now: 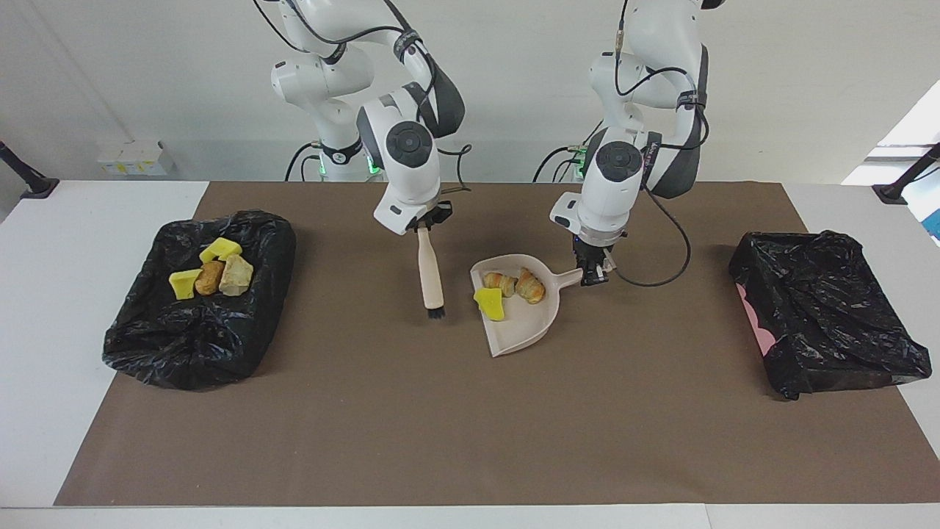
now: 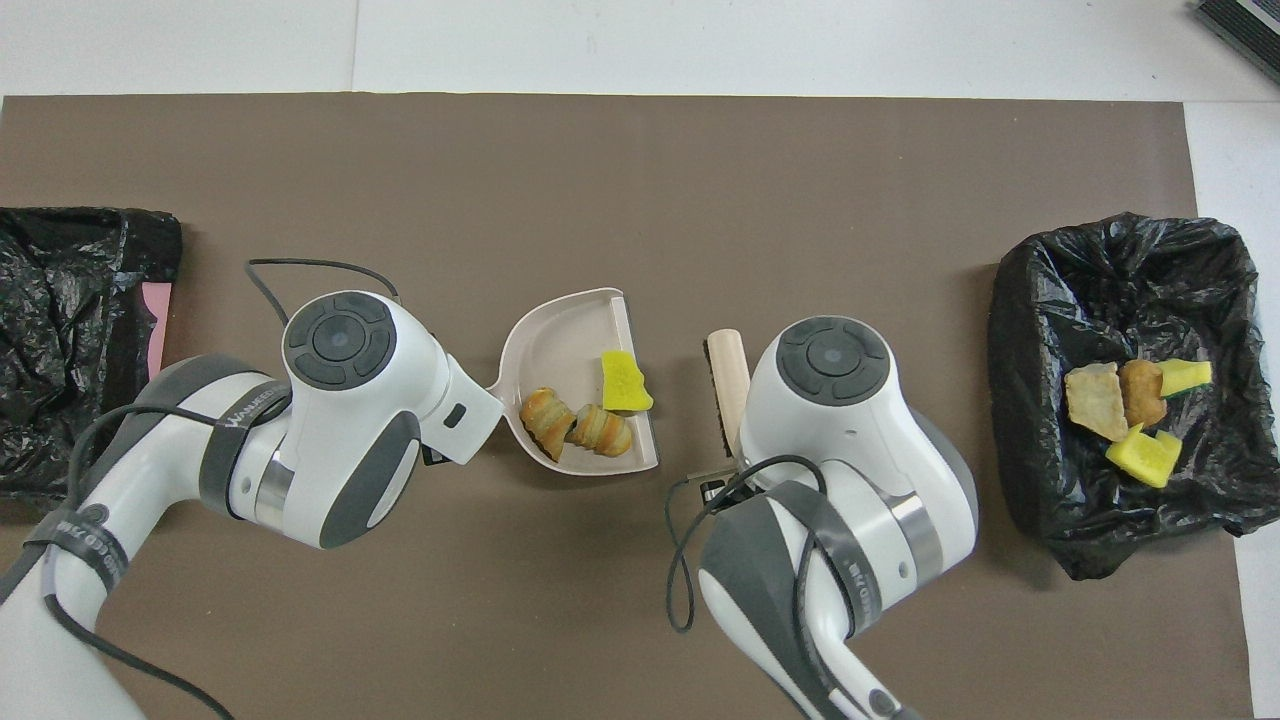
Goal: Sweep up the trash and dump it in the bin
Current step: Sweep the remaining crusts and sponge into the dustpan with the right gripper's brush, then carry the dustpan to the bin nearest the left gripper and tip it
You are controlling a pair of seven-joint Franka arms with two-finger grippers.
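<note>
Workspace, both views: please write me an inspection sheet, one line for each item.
Surface: brown mat on a white table.
Job's things: three scraps in the dustpan; four scraps in the bag-lined bin at the right arm's end.
Clutter: second bag-lined bin at the left arm's end.
Grippers: left pincer shut on the dustpan's handle; right pincer shut on the brush.
Cables: black loop hanging at the left arm.
Surroundings: white wall, socket box.
</note>
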